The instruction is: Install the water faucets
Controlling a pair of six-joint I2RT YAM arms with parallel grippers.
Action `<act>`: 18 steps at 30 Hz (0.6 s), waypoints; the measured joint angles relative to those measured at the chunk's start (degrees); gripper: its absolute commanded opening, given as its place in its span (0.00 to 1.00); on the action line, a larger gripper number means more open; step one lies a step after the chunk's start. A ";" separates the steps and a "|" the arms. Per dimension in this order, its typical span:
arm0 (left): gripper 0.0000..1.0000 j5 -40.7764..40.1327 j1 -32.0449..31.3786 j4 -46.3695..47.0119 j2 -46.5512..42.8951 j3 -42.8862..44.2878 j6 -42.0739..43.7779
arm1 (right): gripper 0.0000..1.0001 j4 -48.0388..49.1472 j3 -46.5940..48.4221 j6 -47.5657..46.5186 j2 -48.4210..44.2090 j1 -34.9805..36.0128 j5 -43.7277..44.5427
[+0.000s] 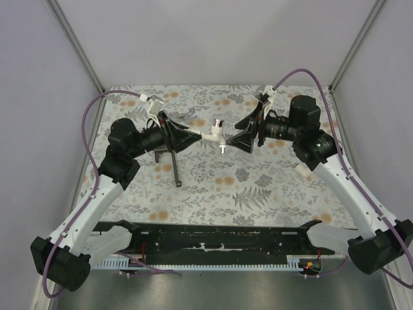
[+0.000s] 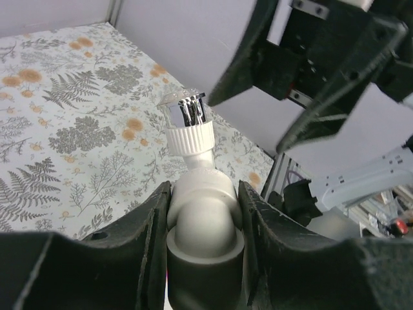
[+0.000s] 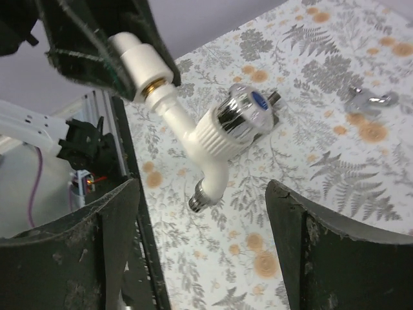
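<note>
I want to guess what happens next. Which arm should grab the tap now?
Right. The right pincer is open and faces the white plastic faucet with a shiny silver knob. The left pincer is busy, shut on the faucet's straight inlet end.

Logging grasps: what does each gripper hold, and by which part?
Left gripper clamps the faucet by its white inlet end; right gripper open, empty.

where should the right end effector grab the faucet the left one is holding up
Probably the white ribbed body of the faucet, just behind the chrome knob. Come straight in from the right, opposite the left end effector, which clamps the inlet end. The right end effector is open and faces that section. The knob looks slick and may turn.
</note>
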 measured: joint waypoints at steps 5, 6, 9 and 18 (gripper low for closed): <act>0.02 -6.67 0.02 -0.20 0.92 -0.02 -8.46 | 0.90 3.72 -5.20 -10.60 -5.49 0.02 -0.13; 0.02 -8.24 0.02 -0.33 1.33 -0.02 -10.69 | 0.91 4.81 -6.36 -12.50 -6.16 0.02 -0.15; 0.02 -10.84 0.02 -1.16 2.10 -0.02 -15.23 | 0.92 8.74 -10.47 -17.49 -7.78 0.28 -0.17; 0.02 -15.43 0.02 -3.69 2.84 0.28 -27.74 | 0.92 10.51 -13.31 -33.40 -7.69 7.45 6.73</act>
